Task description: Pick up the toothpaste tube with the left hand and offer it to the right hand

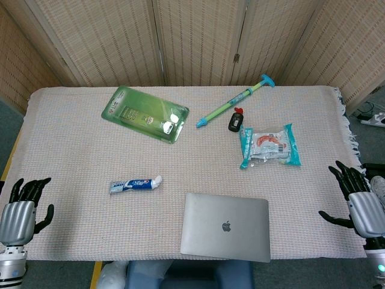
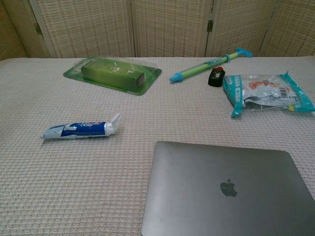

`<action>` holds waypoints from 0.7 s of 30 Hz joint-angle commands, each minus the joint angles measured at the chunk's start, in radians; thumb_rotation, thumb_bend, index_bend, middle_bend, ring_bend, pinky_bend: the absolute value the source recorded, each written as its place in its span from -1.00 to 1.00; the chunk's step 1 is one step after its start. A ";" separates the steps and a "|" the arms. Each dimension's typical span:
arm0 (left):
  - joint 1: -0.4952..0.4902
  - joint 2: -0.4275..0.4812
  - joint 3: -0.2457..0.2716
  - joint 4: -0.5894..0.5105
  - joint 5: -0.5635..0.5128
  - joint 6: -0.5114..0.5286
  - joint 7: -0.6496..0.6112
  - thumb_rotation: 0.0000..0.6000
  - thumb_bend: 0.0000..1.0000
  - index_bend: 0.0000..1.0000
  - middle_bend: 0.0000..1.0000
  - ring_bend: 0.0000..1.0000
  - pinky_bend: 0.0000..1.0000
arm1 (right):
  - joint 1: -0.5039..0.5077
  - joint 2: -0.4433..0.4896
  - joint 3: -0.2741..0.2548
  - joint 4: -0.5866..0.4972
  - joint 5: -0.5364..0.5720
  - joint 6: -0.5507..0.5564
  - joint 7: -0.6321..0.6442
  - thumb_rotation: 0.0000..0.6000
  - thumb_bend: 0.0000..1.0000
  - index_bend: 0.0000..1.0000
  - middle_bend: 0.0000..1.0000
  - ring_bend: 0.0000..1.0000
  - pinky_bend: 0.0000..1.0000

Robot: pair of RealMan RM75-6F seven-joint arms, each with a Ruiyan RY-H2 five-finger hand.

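A blue and white toothpaste tube (image 1: 135, 184) lies flat on the woven cloth, cap end to the right; the chest view shows the toothpaste tube (image 2: 81, 129) left of centre. My left hand (image 1: 20, 211) hovers at the table's front left corner, fingers spread, holding nothing, well left of the tube. At the front right edge my right hand (image 1: 358, 202) is likewise spread and empty. Neither hand appears in the chest view.
A closed grey laptop (image 1: 225, 226) sits at the front, just right of the tube. Further back lie a green blister pack (image 1: 144, 113), a green and blue syringe-like toy (image 1: 234, 101), a small black bottle (image 1: 234, 122) and a teal snack packet (image 1: 270, 145).
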 commanded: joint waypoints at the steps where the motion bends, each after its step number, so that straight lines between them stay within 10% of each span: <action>1: -0.032 0.000 -0.012 -0.008 0.023 -0.027 -0.008 1.00 0.08 -0.62 -0.53 -0.64 -0.85 | 0.000 0.000 0.003 -0.001 0.001 0.003 -0.004 1.00 -0.74 -1.00 -1.00 -1.00 -1.00; 21: -0.333 -0.163 -0.056 0.107 -0.008 -0.392 0.103 1.00 -0.26 -0.75 -0.60 -0.70 -0.88 | -0.001 0.010 0.007 0.001 0.007 0.005 -0.007 1.00 -0.74 -1.00 -1.00 -1.00 -1.00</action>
